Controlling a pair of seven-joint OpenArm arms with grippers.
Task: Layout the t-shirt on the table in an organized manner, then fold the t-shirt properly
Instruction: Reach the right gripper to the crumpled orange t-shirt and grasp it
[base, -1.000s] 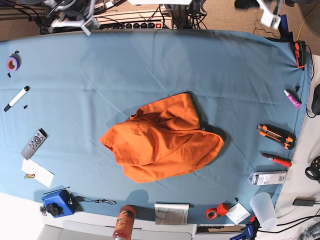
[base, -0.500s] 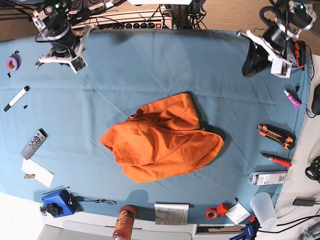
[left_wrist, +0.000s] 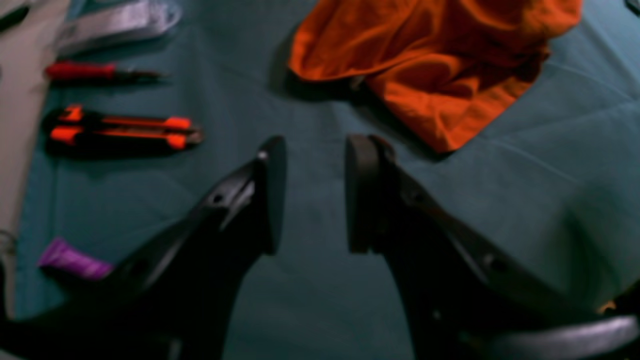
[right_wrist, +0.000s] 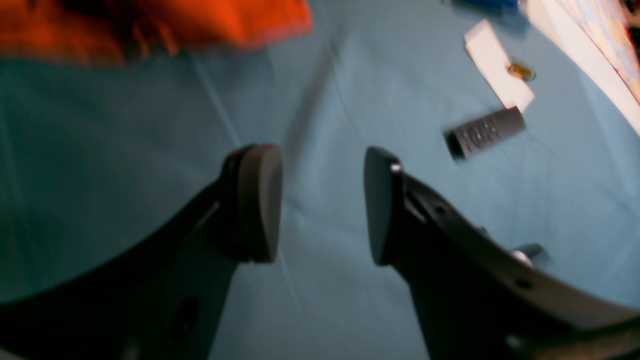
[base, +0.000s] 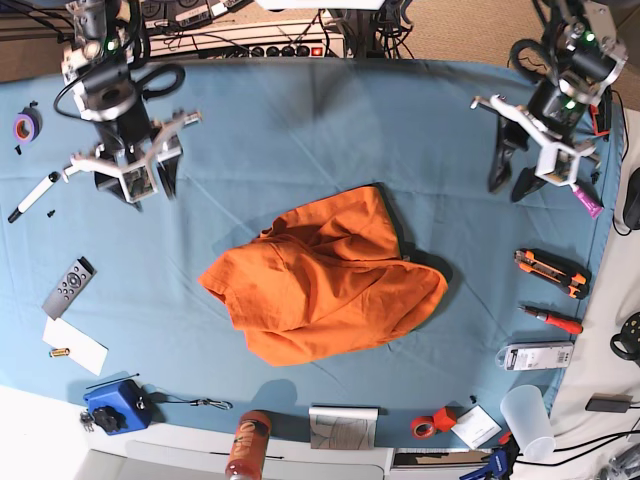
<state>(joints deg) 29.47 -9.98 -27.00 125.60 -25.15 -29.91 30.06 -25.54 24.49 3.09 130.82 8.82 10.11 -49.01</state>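
The orange t-shirt (base: 325, 280) lies crumpled in a heap in the middle of the teal table (base: 300, 130). My left gripper (base: 509, 177) is open and empty over the table's far right, apart from the shirt. In the left wrist view it (left_wrist: 315, 195) hangs over bare cloth, with the shirt (left_wrist: 435, 60) beyond its fingertips. My right gripper (base: 137, 180) is open and empty over the far left. In the right wrist view it (right_wrist: 322, 205) is over bare cloth, with the shirt's edge (right_wrist: 150, 25) at the upper left.
On the right edge lie a box cutter (base: 550, 272), a red screwdriver (base: 552, 320), a package (base: 535, 355), a purple tube (base: 585, 198) and a cup (base: 527, 420). On the left lie a remote (base: 68, 287), a marker (base: 35, 195), paper (base: 75, 345) and a blue box (base: 115, 405).
Both arms have come in from the table's far edge and moved over the table toward the shirt's sides. The shirt has not moved.
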